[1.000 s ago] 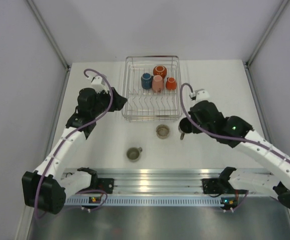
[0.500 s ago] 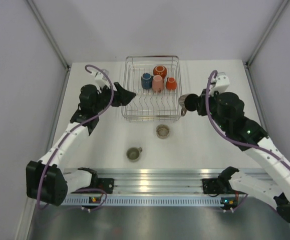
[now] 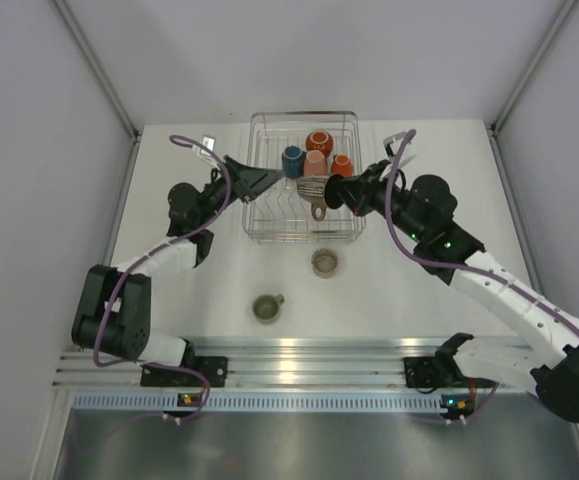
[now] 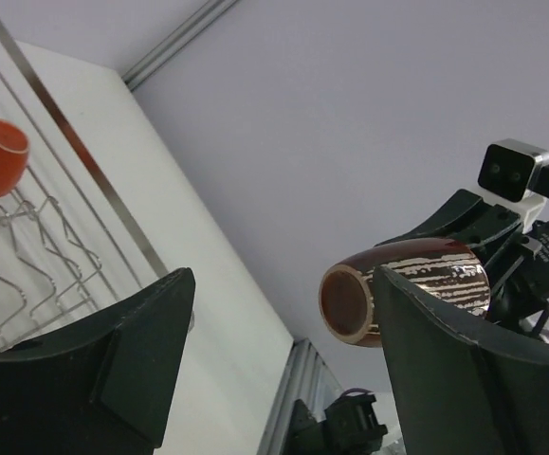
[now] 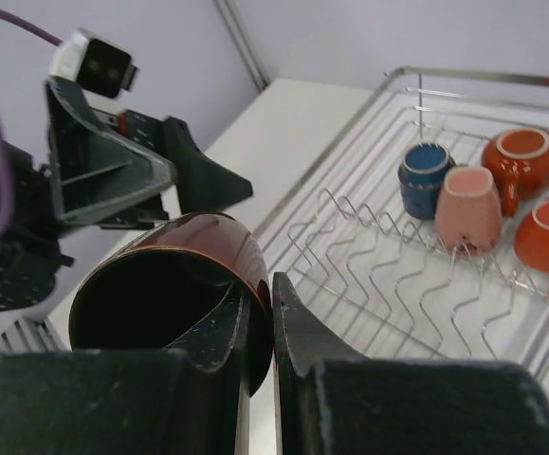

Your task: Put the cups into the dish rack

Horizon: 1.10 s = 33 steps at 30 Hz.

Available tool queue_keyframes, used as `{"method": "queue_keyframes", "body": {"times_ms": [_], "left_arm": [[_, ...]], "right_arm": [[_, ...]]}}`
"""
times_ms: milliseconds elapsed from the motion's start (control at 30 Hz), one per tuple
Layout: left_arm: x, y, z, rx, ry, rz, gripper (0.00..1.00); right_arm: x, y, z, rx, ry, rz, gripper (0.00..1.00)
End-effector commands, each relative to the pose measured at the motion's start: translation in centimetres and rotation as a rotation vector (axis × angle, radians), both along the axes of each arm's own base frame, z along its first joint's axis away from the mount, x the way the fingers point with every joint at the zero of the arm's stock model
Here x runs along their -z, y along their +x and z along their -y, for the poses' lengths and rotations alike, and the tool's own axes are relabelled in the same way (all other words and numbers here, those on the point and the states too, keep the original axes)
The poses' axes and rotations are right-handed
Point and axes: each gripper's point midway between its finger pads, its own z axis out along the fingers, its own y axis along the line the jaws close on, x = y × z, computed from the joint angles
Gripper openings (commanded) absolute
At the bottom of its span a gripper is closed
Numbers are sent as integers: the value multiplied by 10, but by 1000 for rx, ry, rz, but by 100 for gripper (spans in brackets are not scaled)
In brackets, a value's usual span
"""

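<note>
Right gripper pinching rim of brown cup above dish rack; left gripper spread wide nearby; risk of slipping from thin hold onto prongs.

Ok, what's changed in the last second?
The right gripper lifted the dark cup higher and carried it left, sideways over the dish rack. The left gripper, open, swung in toward it. Four racked cups and two table cups stayed put.
</note>
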Motion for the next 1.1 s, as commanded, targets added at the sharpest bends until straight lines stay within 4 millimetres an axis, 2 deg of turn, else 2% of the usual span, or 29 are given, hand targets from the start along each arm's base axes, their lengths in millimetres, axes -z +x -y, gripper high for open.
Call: {"method": "queue_keyframes", "body": {"times_ms": [0, 300, 667, 900, 1067], "left_arm": [[-49, -28, 1, 110, -189, 149, 81], [-81, -57, 24, 165, -294, 222, 82], [-88, -68, 47, 235, -358, 204, 82], [-99, -87, 65, 299, -403, 205, 82], [-107, -95, 66, 320, -436, 204, 81]], "right_arm": [[-71, -7, -11, -77, 194, 181, 0], [-67, -1, -17, -89, 197, 181, 0], [-66, -2, -17, -89, 215, 196, 0], [-63, 0, -15, -82, 223, 199, 0], [-58, 1, -14, -77, 222, 199, 0]]}}
